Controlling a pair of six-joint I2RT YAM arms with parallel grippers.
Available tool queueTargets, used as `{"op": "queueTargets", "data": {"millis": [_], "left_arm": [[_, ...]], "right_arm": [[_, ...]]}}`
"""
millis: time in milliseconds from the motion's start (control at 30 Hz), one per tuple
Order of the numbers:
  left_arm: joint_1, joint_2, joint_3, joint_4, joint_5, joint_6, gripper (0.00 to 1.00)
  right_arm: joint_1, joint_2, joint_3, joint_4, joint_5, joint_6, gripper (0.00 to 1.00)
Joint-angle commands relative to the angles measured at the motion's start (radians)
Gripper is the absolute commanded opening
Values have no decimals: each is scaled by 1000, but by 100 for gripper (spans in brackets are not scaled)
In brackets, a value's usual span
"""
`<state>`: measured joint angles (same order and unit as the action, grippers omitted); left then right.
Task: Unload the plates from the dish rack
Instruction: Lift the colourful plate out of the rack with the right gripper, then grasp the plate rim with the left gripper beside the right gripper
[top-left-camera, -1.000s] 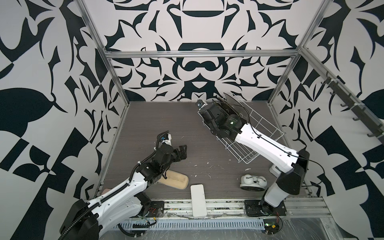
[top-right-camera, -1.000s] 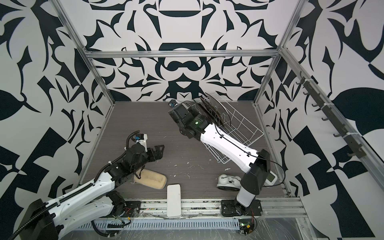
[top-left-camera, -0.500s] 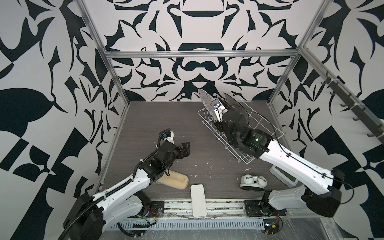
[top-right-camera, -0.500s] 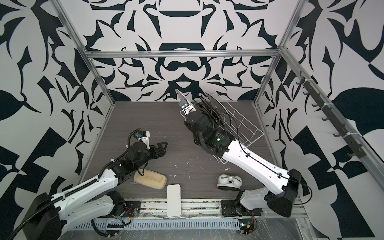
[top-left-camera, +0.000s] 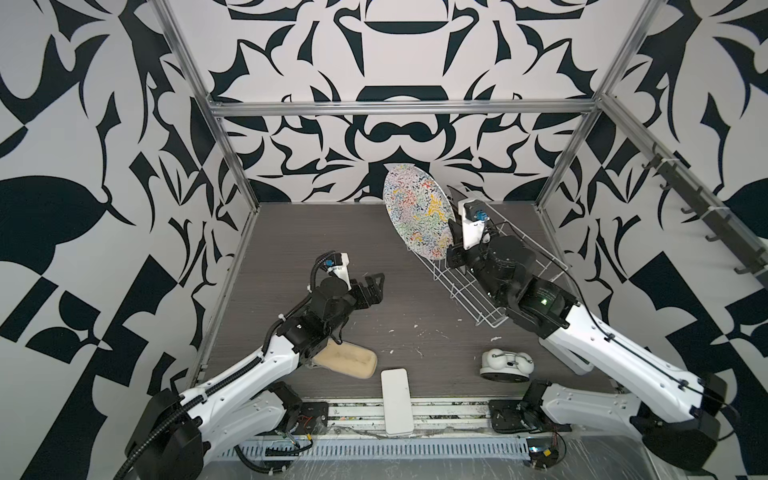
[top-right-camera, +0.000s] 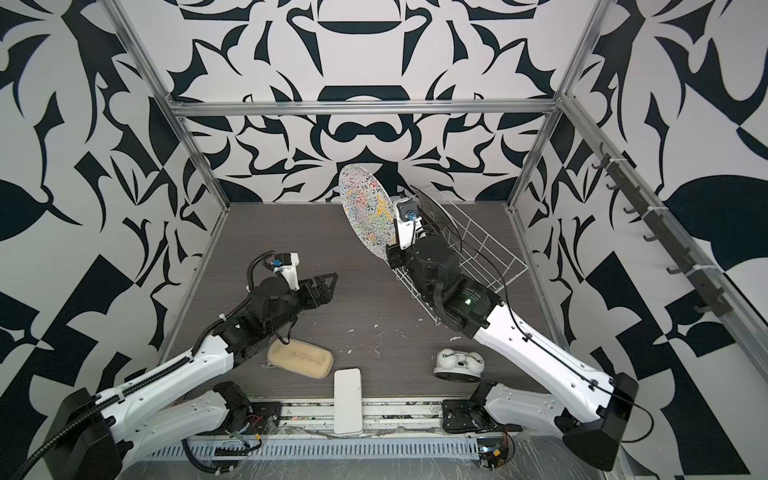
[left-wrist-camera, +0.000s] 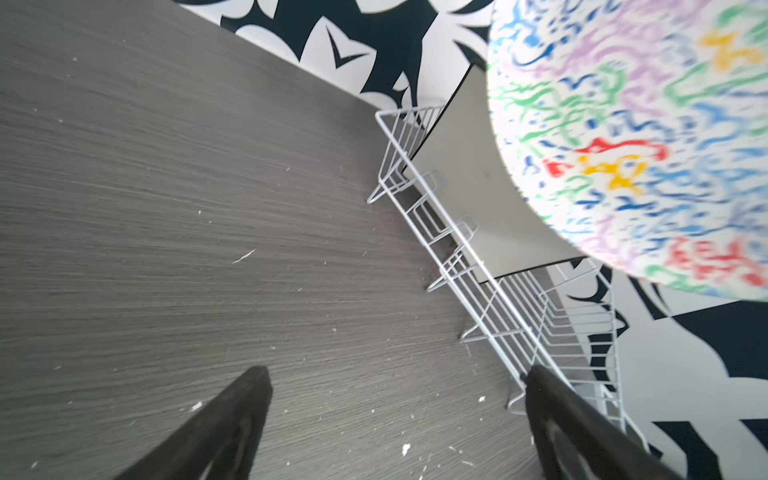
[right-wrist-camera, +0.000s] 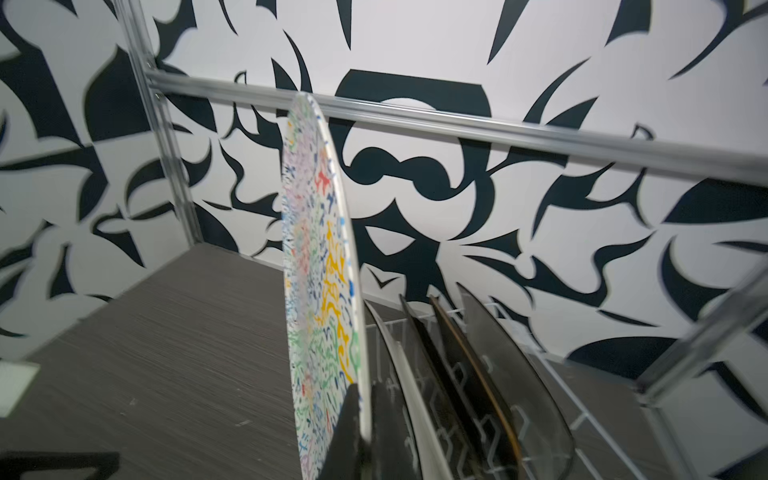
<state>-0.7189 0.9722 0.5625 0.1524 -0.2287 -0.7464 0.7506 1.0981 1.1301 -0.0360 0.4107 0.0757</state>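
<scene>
My right gripper (right-wrist-camera: 361, 395) is shut on the lower rim of the round squiggle plate (top-left-camera: 417, 214) (top-right-camera: 368, 212), which it holds on edge above the far-left end of the white wire dish rack (top-left-camera: 469, 291) (top-right-camera: 490, 257). The plate (right-wrist-camera: 320, 291) is upright and clear of the prongs. Other plates (right-wrist-camera: 478, 357) still stand in the rack (right-wrist-camera: 582, 419), dark ones and a white-edged one (right-wrist-camera: 399, 365). My left gripper (top-left-camera: 372, 286) (left-wrist-camera: 395, 374) is open and empty over the table, left of the rack (left-wrist-camera: 469, 266). It faces the squiggle plate (left-wrist-camera: 644, 137) and a square plate (left-wrist-camera: 461, 183).
A beige sponge (top-left-camera: 345, 359) lies under my left forearm. A white flat block (top-left-camera: 397, 395) sits on the front edge. A white two-knobbed object (top-left-camera: 505, 363) lies front right. Patterned walls and metal frame posts enclose the table.
My right gripper has lifted the round squiggle plate up out of the rack. My left gripper has moved slightly right, toward the rack, and stays open.
</scene>
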Motion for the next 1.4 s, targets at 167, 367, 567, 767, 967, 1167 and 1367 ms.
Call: {"op": "queueTargets", "data": {"millis": [167, 367, 567, 767, 967, 1167, 1367], "left_arm": [[105, -86, -27, 72, 150, -114, 99], [183, -117, -47, 105, 268, -183, 99], [279, -117, -94, 217, 397, -302, 99], [303, -83, -118, 321, 453, -354, 96], [305, -70, -119, 364, 465, -365, 92], [306, -63, -117, 383, 454, -378, 80], [312, -50, -129, 420, 454, -392, 62]], "right_arm": [[-140, 13, -55, 182, -411, 411, 0], [-143, 31, -75, 221, -530, 475, 0], [-171, 47, -86, 262, -658, 560, 0], [-247, 68, -119, 333, -796, 706, 0], [-278, 105, -118, 354, -882, 770, 0], [-293, 123, -133, 398, -918, 818, 0], [-304, 137, -143, 413, -951, 834, 0]]}}
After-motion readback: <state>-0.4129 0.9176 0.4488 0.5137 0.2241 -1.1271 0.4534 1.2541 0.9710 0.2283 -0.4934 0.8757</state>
